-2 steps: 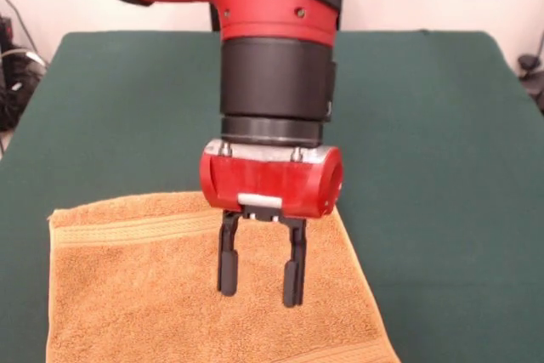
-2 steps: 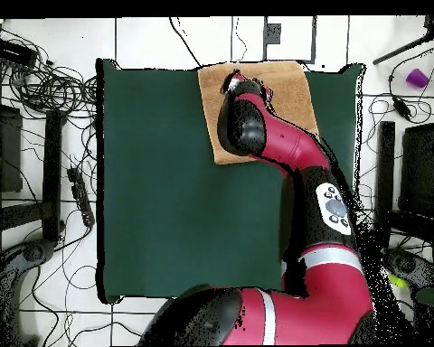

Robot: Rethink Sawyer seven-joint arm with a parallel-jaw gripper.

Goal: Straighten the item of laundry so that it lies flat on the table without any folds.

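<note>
The desk (image 1: 442,125) carries a dark green cover and fills most of both views. The arm (image 2: 293,154) (red and black) reaches from its base across the desk to the towel. The towel (image 1: 127,295) lies spread on the desk at the edge nearest the front camera, running out of that view at the bottom; its woven band runs along the far side. No large fold shows on it. The end effector (image 1: 259,282) hangs above the towel, tilted well off straight down, its two black fingers (image 1: 228,265) spread apart with nothing between them.
</note>
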